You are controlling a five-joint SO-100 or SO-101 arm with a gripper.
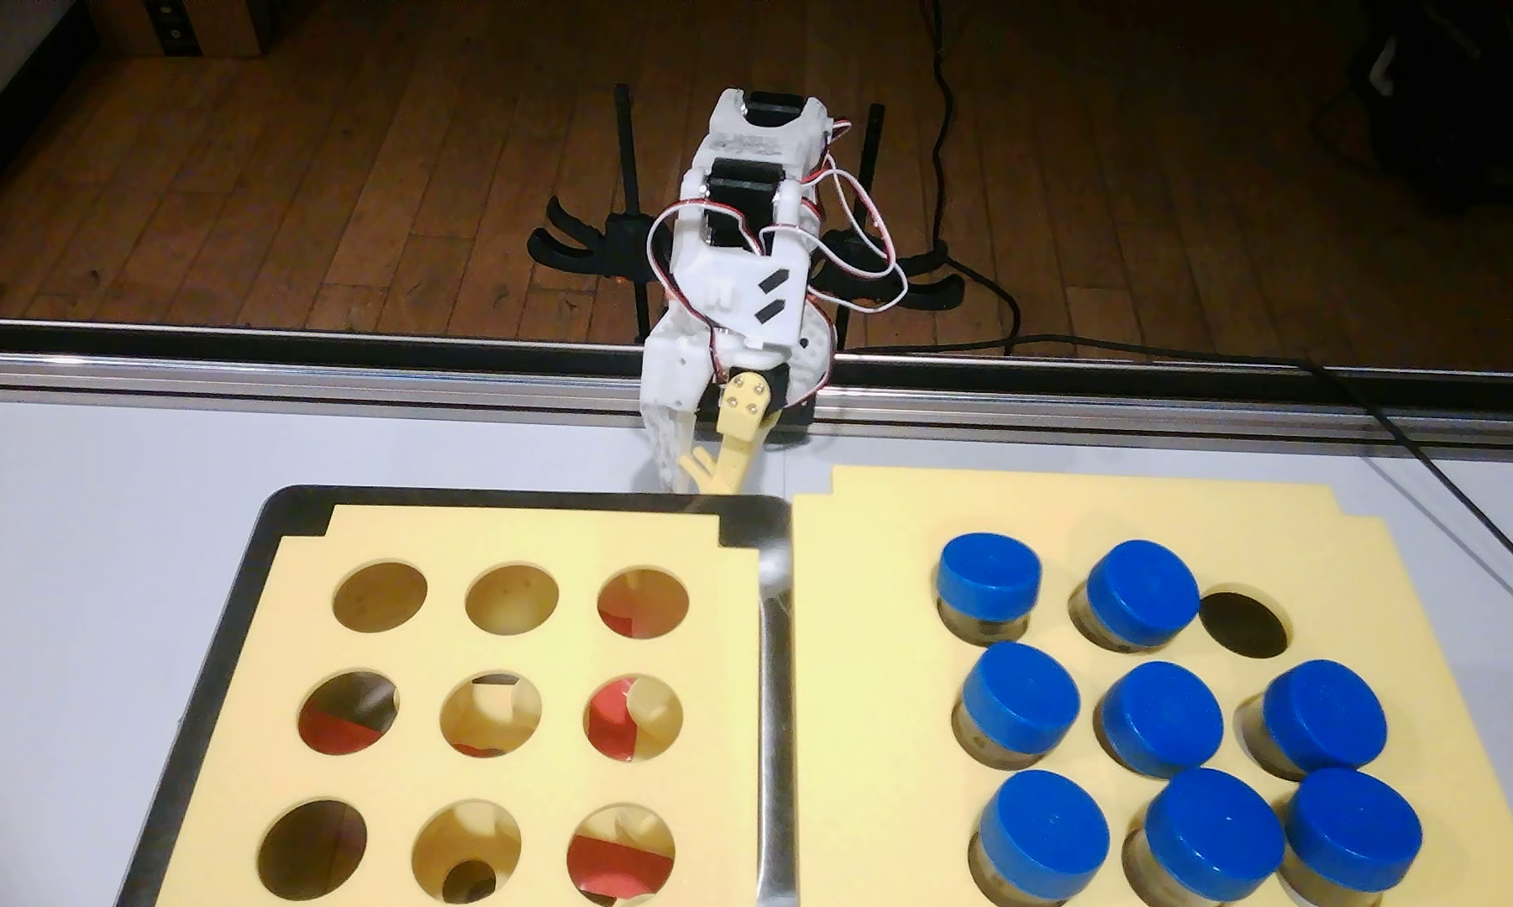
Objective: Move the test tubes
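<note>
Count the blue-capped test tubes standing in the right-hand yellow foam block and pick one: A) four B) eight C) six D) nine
B: eight test tubes stand in the right foam block, two in the far row and three in each of the other rows, while the far-right hole is open and dark.
</note>
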